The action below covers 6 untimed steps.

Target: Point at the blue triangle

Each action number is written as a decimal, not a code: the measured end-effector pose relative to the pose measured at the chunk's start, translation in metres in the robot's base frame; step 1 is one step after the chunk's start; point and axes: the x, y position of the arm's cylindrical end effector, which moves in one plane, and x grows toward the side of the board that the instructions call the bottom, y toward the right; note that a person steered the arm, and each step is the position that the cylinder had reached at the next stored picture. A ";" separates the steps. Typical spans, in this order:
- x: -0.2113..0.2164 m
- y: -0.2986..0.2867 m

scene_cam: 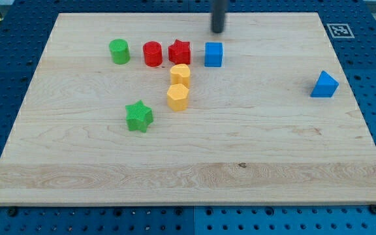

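The blue triangle (324, 85) lies on the wooden board (273, 163) at the view's right. My tip (217, 31) is near the view's top centre, far to the left of the triangle and just above the blue cube (213, 54). The tip touches no block.
A row near the top holds a green cylinder (119, 51), a red cylinder (152, 53), a red star (179, 51) and the blue cube. Two yellow blocks (180, 74) (177, 96) sit below the red star. A green star (138, 117) lies lower left.
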 end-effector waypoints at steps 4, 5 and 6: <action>0.152 0.083; 0.195 0.106; 0.202 0.169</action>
